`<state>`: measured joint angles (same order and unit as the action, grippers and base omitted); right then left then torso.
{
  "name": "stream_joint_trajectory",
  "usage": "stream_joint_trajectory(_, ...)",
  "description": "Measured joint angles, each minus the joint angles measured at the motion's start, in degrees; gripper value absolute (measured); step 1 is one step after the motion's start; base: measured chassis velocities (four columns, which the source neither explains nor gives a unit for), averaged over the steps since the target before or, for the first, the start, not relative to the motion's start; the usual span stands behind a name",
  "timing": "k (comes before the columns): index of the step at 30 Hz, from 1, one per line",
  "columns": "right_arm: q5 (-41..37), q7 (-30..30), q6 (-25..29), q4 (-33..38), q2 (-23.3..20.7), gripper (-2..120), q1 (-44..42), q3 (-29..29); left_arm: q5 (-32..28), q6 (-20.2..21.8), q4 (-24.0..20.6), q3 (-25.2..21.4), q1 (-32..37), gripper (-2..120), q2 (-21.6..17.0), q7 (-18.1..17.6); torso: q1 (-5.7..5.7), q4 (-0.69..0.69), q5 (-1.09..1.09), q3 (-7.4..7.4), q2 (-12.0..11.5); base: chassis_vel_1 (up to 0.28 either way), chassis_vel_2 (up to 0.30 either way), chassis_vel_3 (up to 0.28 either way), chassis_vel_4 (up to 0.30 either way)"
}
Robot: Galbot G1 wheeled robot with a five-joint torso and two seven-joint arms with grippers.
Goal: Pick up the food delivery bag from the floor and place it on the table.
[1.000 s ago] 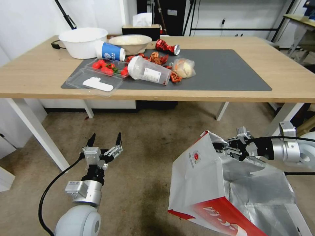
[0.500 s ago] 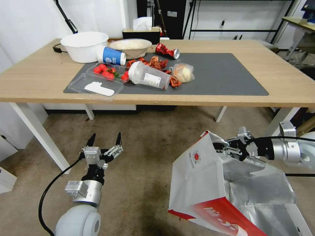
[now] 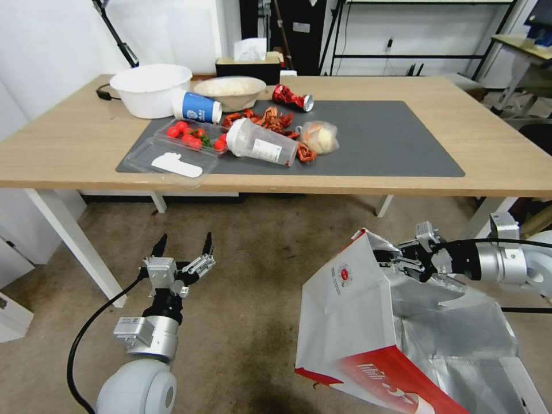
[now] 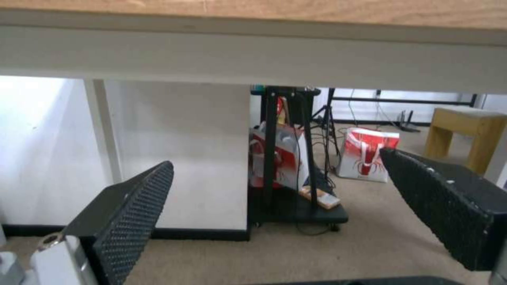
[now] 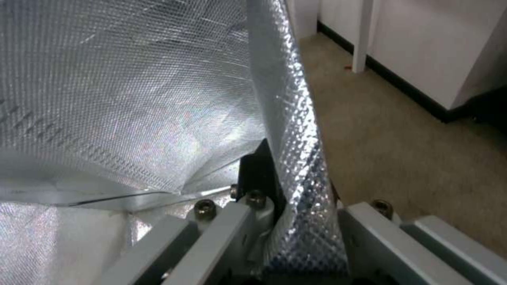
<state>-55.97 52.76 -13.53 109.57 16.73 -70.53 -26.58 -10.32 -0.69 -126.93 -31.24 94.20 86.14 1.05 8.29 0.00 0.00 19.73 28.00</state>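
- Hanging clear of the floor (image 3: 259,276), the food delivery bag (image 3: 351,322) sits tilted, in front of and below the table (image 3: 57,155) edge.
- Right gripper (image 3: 397,261): jaws clamped on the bag's upper foil rim; one thin wall pinched, nothing else bearing the load.
- Left gripper (image 3: 183,244): left of the bag, well apart from it, jaws spread, holding nothing.
- Judgement: raise slowly and keep the pinch firm, so the bag's bottom clears the table edge.
- Judgement: set down on the bare dark mat (image 3: 402,138) right of the tipped plastic cup (image 3: 261,142).
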Motion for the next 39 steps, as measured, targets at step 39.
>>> stream_joint_trajectory(39, 0.18, 0.15, -0.03, -0.11, 0.66, 0, -0.33, 0.02, -0.25, 0.10, -0.21, -0.21, 0.21, 98, -0.71, -0.07, 3.57, 0.00, 0.00, 5.59, 9.19, 0.000, 0.000, 0.000, 0.000)
